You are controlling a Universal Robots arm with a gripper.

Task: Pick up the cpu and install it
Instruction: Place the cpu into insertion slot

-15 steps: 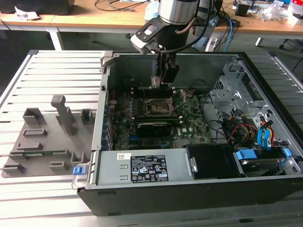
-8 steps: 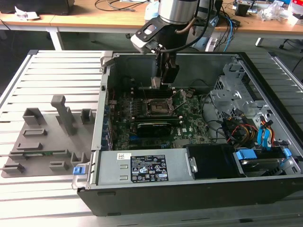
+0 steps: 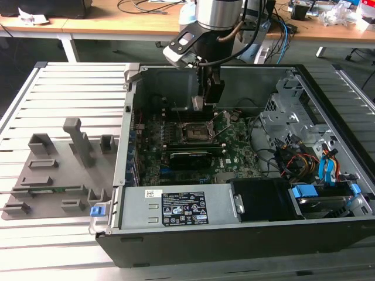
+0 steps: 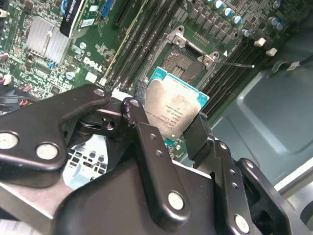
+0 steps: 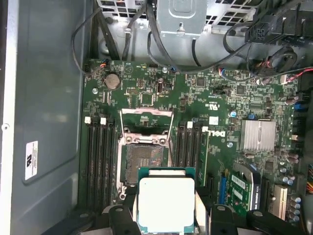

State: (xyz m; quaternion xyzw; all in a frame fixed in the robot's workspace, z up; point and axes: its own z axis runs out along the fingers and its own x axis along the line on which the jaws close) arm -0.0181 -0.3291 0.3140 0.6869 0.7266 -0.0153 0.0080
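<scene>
One small silver-topped cpu [image 4: 173,110] sits pinched in the hand [image 4: 168,122], and the grip looks firm: the two black fingers [image 4: 142,129] are closed in on opposite edges of the chip, with its pale metal lid and green rim showing between them. Both wrist views put the cpu [image 5: 166,203] in the air above the green motherboard [image 5: 195,88], not seated in anything. Right beside it in the first wrist view lies the cpu socket [image 5: 145,159], bare inside, its metal frame swung open, with rows of dark memory slots [image 5: 98,161] running along either side. From the exterior view, the hand [image 3: 202,105] is down inside the open black computer case [image 3: 234,246], hanging just over the board, with the socket [image 3: 193,133] just in front of it. Off toward the exterior view's left, the grey plastic tray [image 3: 53,175] lies flat on the slatted metal surface [image 3: 64,82], well apart from the chip.
</scene>
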